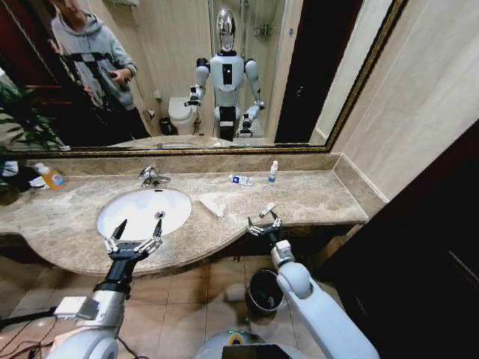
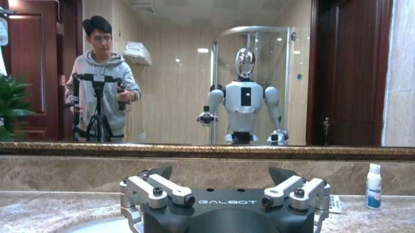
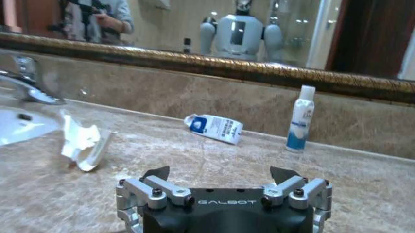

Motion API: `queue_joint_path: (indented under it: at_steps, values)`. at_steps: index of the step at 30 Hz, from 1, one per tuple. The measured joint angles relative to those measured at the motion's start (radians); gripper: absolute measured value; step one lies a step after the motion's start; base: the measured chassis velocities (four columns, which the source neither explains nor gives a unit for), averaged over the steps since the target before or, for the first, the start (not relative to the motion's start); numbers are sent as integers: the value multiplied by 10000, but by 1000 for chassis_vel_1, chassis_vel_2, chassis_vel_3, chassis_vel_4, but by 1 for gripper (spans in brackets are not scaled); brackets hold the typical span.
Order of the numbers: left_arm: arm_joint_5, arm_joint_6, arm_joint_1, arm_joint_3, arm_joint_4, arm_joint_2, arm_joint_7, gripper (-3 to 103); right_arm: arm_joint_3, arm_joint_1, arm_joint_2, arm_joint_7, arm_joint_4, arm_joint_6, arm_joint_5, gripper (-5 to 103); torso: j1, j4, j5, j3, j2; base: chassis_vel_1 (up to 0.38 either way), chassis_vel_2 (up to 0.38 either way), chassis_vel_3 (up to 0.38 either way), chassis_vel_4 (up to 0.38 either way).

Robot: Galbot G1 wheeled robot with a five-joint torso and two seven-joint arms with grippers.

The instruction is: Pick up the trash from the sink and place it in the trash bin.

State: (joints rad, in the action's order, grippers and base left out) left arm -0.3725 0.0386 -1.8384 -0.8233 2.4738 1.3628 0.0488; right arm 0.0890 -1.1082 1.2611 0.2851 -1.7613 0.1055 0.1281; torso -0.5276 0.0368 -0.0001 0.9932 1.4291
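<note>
Beside the sink (image 1: pixel 142 213) lie tissue (image 1: pixel 212 204), tube (image 1: pixel 241 180), bottle (image 1: pixel 272 173).

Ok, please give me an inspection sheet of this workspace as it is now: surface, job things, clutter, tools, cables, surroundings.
Surface: marble counter with white sink; basin looks bare.
Job things: tissue on counter beside sink; tube lying near back wall; small bottle upright beside it; sachet near front edge; bin on floor below counter.
Clutter: soap bottle at far left.
Tools: left tool open, over sink's front rim; right tool open, at counter edge by sachet.
Cables: some on floor at lower left.
Surroundings: mirror, plant.
</note>
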Motion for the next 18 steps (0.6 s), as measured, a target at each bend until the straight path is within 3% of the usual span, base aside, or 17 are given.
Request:
queue_joint_path:
  at_steps: [4,11,17,18]
  values:
    - [0,1,0,0,0,0,0,100,-30,359,609,462,829,28,-468,100,0,0,-1,0,0,0,0,0,0]
    - [1,0,0,-1,0,0,0,100,135,578,994,877,1493,-179,-738,103,1,0,-1,-2,0,0,0,0,0]
    - [0,0,0,0,0,0,0,100,322,734,1051,1073,1795,-379,-646,90,1,0,-1,-2,0,0,0,0,0]
    - [0,0,0,0,0,0,0,100,351,743,1039,1071,1833,-424,-566,78,1,-1,-2,-2,1,0,0,0,0]
